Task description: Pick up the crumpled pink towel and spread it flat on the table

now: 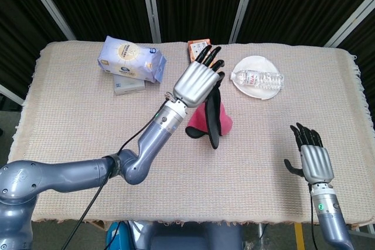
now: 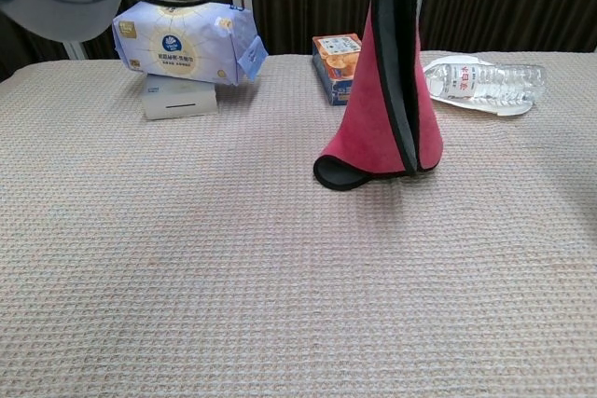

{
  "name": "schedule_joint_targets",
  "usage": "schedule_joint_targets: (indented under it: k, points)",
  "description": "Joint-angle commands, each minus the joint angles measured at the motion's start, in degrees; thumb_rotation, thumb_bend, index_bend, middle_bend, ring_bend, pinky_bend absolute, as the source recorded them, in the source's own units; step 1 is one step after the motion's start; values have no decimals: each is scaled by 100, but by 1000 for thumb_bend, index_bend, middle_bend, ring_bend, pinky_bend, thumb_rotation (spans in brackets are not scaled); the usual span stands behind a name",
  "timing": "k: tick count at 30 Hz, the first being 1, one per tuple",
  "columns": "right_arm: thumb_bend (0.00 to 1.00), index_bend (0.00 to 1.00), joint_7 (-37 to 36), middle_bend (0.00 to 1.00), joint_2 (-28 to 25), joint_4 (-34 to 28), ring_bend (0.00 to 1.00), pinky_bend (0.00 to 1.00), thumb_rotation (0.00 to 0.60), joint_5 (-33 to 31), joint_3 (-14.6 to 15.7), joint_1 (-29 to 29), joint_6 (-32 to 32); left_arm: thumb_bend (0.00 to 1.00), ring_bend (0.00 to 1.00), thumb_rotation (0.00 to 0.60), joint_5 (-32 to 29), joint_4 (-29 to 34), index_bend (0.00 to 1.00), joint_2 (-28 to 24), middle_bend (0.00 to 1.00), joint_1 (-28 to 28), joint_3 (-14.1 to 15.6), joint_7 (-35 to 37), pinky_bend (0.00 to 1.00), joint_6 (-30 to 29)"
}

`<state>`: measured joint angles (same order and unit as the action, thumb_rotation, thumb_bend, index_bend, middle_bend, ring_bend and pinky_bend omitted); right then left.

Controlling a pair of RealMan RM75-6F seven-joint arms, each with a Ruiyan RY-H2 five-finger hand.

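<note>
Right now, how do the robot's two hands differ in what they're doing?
The left hand is raised over the middle of the table and holds the pink towel, which hangs with its lower edge on the tablecloth; the right hand holds nothing. The left hand reaches far forward, near the orange box; the right hand waits at the near right edge. Both have silver backs and black fingers.
</note>
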<state>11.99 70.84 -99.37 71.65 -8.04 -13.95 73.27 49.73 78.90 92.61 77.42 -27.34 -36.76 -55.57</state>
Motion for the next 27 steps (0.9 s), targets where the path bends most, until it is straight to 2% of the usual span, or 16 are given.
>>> schedule_joint_targets:
  k: [1,5,11,18,27]
  points:
    - [308,0,-32,0,1,26,0,0,600,-7,-7,-6,-3,500,0,600,73,-197,569,83,253,262,-247,74,19,-71]
    - [308,0,-82,0,-22,55,0,0,600,-4,-27,-18,4,500,0,600,224,-521,568,181,255,631,-486,187,19,-67]
    - [308,0,-193,0,-79,97,0,0,600,-71,-76,-16,8,499,0,600,594,-966,567,243,259,1015,-519,375,19,21]
    - [307,0,-280,0,-106,156,0,0,600,-78,-69,-15,-8,485,0,600,1010,-1201,564,293,263,1071,-217,639,19,52]
    - [308,0,-241,0,-79,133,0,0,600,-64,-30,-27,-13,483,0,600,1257,-1253,561,235,263,782,193,1001,19,103]
